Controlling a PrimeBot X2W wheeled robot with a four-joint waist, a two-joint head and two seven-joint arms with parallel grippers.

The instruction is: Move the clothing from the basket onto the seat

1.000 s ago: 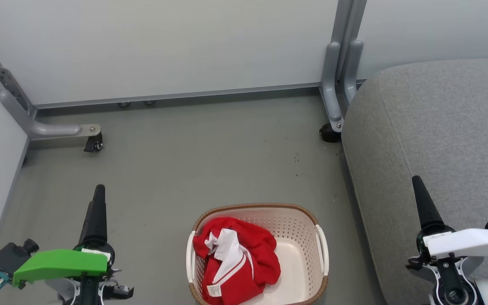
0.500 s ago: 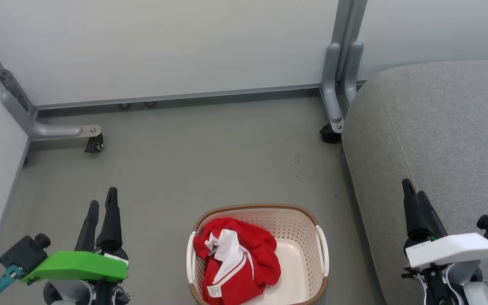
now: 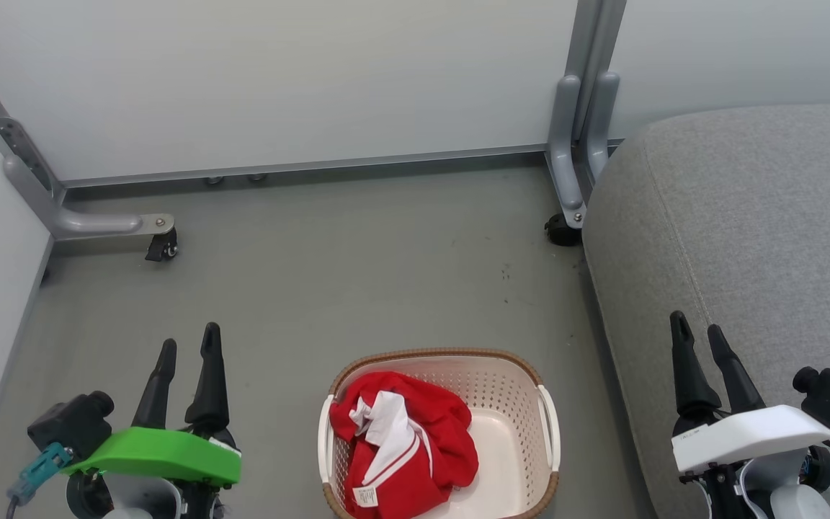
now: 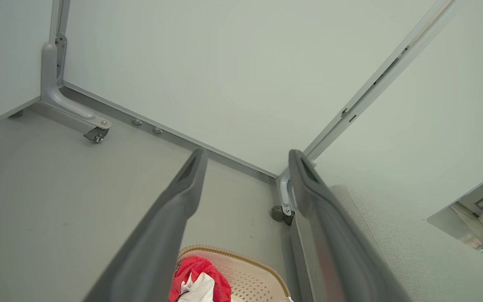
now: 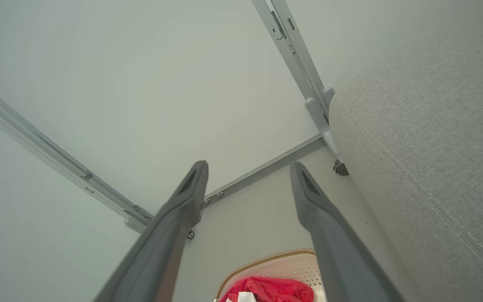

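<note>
We see the basket [image 3: 436,354] on the grey floor [image 3: 357,267], low in the middle of the head view. Its right handle is near the seat [image 3: 746,238], with a strip of floor between them. The seat rises on our right as a big rounded grey cushion, and its far left corner curves in beside an upright metal post [image 3: 582,108] with a black caster [image 3: 561,229] at its foot. Ahead of the basket the floor lies open up to the pale wall panels [image 3: 278,79], whose bottom rail runs across the far side. Another panel closes the left side, and a bracket foot with a small caster [image 3: 161,246] reaches out from that corner. The clothing [image 3: 400,447] lies bunched in the basket's left half, red with white trim and a small white label at its near edge; the right part of the basket's bottom is bare. Our left gripper [image 3: 190,336] is over the floor left of the basket, its fingers spread apart, holding nothing and pointing away from us. Our right gripper [image 3: 695,324] is over the seat's near left edge, likewise spread and empty, its fingers slanting slightly left.
</note>
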